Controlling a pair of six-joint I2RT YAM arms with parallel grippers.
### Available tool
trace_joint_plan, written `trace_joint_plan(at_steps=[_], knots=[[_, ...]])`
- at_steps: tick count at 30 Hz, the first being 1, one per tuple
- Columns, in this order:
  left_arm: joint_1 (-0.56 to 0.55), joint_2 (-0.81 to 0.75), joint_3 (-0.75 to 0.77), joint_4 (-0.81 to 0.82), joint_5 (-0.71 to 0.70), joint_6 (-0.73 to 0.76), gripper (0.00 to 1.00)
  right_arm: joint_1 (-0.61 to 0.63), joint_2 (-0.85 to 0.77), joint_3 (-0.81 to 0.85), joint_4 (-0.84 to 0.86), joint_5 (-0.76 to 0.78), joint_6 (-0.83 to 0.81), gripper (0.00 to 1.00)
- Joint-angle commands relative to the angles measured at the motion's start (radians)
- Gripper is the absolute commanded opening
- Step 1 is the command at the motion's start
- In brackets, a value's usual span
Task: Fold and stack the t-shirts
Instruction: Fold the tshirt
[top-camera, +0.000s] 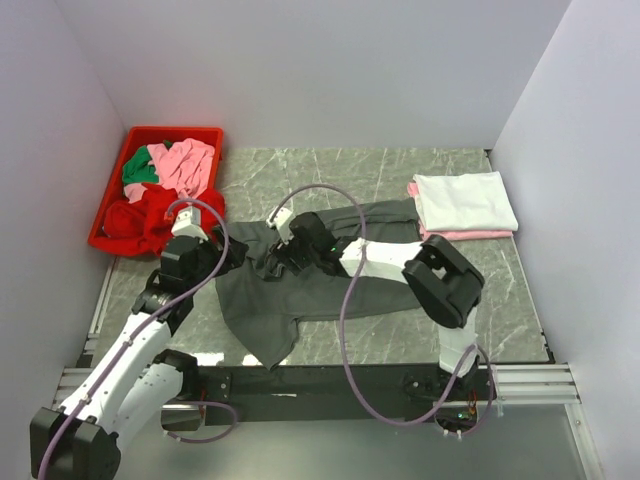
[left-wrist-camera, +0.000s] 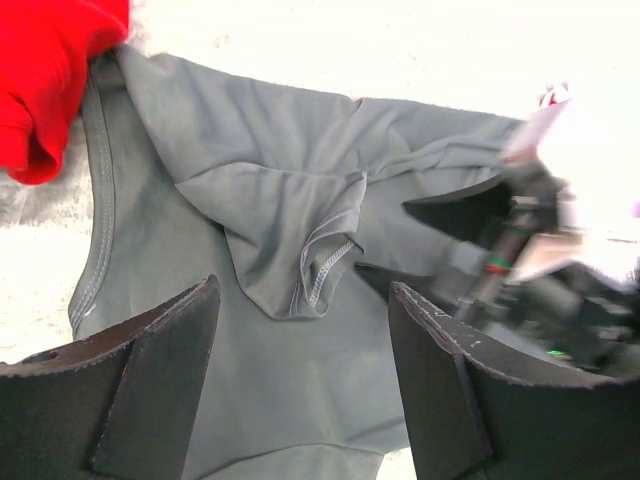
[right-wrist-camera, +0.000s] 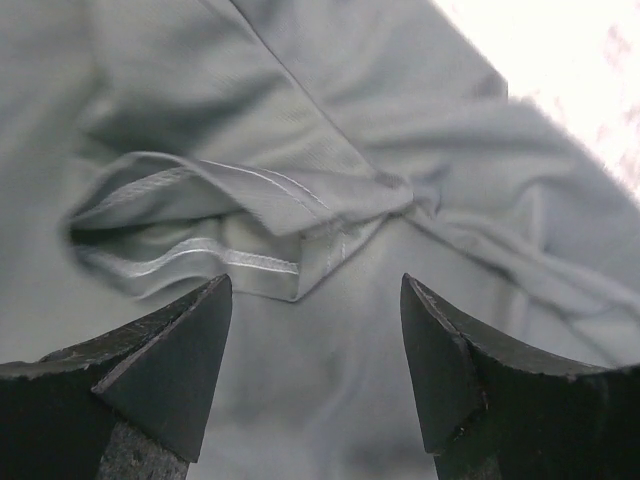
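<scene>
T-shirts, six countable: one dark grey shirt (top-camera: 265, 305) spread out; two folded, white shirt (top-camera: 465, 200) over folded pink shirt (top-camera: 470, 235); three bunched together, red shirt (top-camera: 150, 215), crumpled pink shirt (top-camera: 185, 165), green shirt (top-camera: 140, 170). More may be hidden underneath. Bins: one red bin (top-camera: 170, 130). Arms: two.

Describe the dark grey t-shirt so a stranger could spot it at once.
Look at the grey marble table, between the red bin at far left and the folded white t-shirt at far right. The dark grey t-shirt lies spread across the middle, the only dark garment and the largest.
</scene>
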Motion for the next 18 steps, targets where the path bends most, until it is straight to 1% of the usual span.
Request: trace_joint_plan(at_steps=[1, 13, 18], knots=[[0.01, -0.028, -0.021, 0.025, -0.021, -0.024, 0.74, 0.018, 0.032, 0.067, 0.09, 0.187, 0.069, 0.75], [0.01, -0.066, -0.068, 0.039, -0.003, -0.033, 0.73, 0.05, 0.17, 0.189, 0.038, 0.253, 0.132, 0.74], [0.01, -0.062, -0.07, 0.04, -0.003, -0.032, 0.73, 0.055, 0.171, 0.181, 0.04, 0.284, 0.129, 0.73]])
